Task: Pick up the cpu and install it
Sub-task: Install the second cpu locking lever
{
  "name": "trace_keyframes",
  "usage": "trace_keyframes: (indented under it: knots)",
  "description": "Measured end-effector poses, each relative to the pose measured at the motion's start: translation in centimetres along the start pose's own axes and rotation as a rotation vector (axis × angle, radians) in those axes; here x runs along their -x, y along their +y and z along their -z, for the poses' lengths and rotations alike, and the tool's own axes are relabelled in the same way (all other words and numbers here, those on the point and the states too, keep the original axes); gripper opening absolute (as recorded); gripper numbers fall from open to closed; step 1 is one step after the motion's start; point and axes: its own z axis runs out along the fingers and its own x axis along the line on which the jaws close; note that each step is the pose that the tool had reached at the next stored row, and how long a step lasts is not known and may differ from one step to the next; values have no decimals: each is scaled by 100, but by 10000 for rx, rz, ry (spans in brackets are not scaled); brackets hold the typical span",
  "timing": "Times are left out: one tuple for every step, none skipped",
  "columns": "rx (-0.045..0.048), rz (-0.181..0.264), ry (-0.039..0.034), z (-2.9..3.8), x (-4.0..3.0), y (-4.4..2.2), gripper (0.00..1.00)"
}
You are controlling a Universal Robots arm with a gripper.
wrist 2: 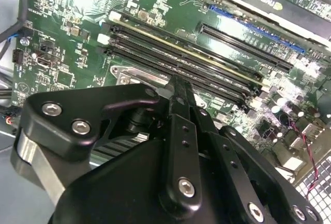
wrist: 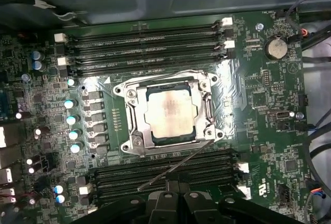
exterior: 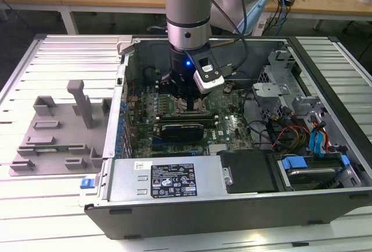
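The cpu (wrist: 169, 114) lies flat in the socket frame (wrist: 170, 113) at the middle of the motherboard (wrist: 258, 94), its pale metal top facing up and the frame's silvery bracket closing around its edges. Rows of memory slots (wrist: 145, 48) run along both long sides of the socket. In the first wrist view the hand (wrist: 176, 203) sits just clear of the chip, over the nearer bank of slots, and is not touching it; a thin wire lever (wrist: 173, 169) slants between the socket's corner and the hand. In the second wrist view the hand's black fingers (wrist 2: 181, 110) look pressed together with nothing between them. In the exterior view the arm stands upright over the open computer case (exterior: 232, 205), the hand (exterior: 189, 98) low above the board. The case rests on a slatted worktop (exterior: 52, 205), with a grey tray (exterior: 58, 135) beside it on the exterior view's left.
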Motion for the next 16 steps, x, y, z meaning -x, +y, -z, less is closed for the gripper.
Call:
trace_keyframes:
  knots:
    - [-18,14,208,-7,1,1,11]
    - [-31,21,290,-6,1,0,11]
    - [-31,22,291,-7,1,0,11]
    - [-2,370,276,-13,1,1,11]
    - [39,937,252,-24,0,1,11]
    - [51,1067,246,-32,-6,1,11]
    - [73,1164,244,-43,-23,-1,11]
    - [99,1251,242,-57,-60,-4,11]
    - [112,1305,240,-67,-85,-7,11]
    - [118,1341,238,-78,-99,-8,11]
    - [115,1347,240,-79,-100,-8,11]
    - [116,1348,240,-80,-100,-8,11]
    - [117,1347,239,-80,-100,-8,11]
    - [117,1347,239,-81,-101,-8,11]
    - [117,1347,239,-81,-101,-8,11]
    - [117,1346,239,-82,-101,-8,11]
